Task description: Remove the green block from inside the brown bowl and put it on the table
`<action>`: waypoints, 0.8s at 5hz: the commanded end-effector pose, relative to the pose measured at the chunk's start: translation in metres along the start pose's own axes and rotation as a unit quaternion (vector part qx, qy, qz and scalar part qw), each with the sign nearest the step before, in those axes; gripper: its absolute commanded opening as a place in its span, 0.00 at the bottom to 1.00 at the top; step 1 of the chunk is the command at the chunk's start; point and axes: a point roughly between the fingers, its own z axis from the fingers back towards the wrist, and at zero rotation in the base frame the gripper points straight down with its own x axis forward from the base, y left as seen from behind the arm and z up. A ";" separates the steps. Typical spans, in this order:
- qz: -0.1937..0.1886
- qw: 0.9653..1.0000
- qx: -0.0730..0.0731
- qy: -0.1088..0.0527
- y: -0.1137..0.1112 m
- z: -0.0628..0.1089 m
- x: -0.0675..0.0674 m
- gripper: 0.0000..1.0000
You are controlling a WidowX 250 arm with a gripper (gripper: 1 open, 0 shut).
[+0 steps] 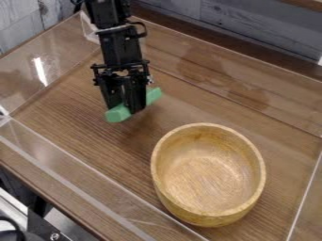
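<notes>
**Green block out of the bowl, clamped low over the table**

Nearest the camera sits the brown bowl (209, 174), its hollow bare, no writing or label legible anywhere. Farther back and left, the gripper (124, 105) is closed on the green block (131, 106). The block's long axis slants from lower left to upper right, its lower end at or just above the table (251, 89); contact cannot be told.
</notes>
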 end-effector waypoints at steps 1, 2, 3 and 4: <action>-0.004 1.000 0.009 -0.021 0.000 0.016 0.005 0.00; -0.006 1.000 0.007 -0.019 0.000 0.015 0.006 0.00; -0.007 1.000 0.004 -0.016 0.000 0.015 0.007 0.00; -0.009 1.000 0.001 -0.013 0.000 0.015 0.007 0.00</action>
